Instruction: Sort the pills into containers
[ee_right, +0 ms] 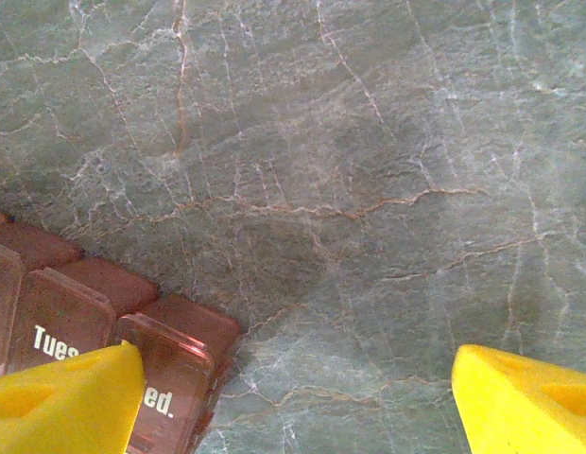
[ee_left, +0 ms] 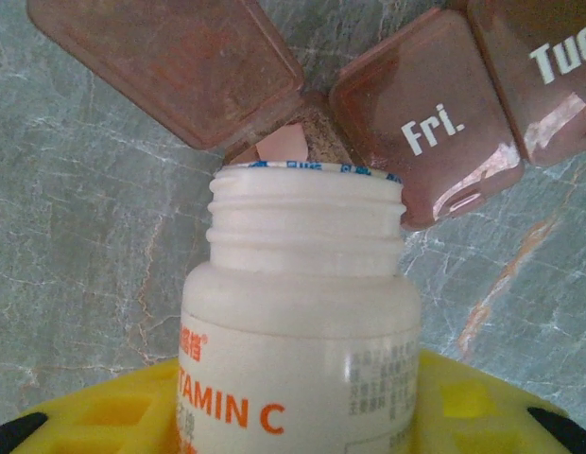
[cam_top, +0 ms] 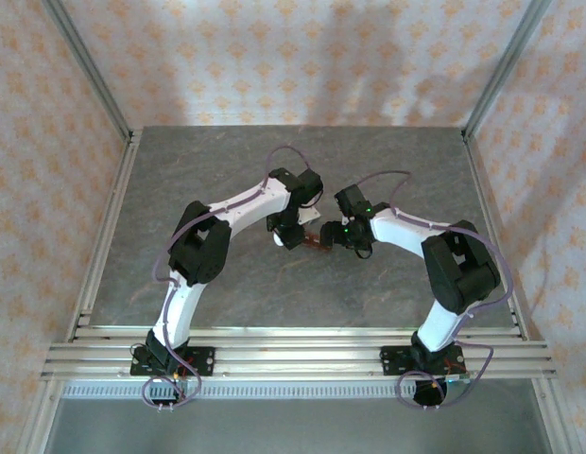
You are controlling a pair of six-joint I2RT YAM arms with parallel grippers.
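Note:
My left gripper [ee_left: 302, 421] is shut on a white uncapped bottle [ee_left: 302, 312] printed "VITAMIN C". The bottle's mouth tips toward the dark red-brown containers [ee_left: 425, 132], a strip of square compartments with lids marked "Fri." and "Tue". One compartment stands with its lid [ee_left: 170, 66] swung open, and a pale pink pill [ee_left: 281, 144] lies inside. In the top view the left gripper [cam_top: 288, 235] and right gripper [cam_top: 345, 235] meet over the containers [cam_top: 317, 238] at mid-table. My right gripper [ee_right: 298, 397] is open; its left finger [ee_right: 66, 397] overlaps the containers [ee_right: 170, 359], with bare table between the fingers.
The grey marbled tabletop [cam_top: 227, 170] is ringed by an aluminium frame [cam_top: 302, 345] and patterned walls. Purple cables loop off both arms.

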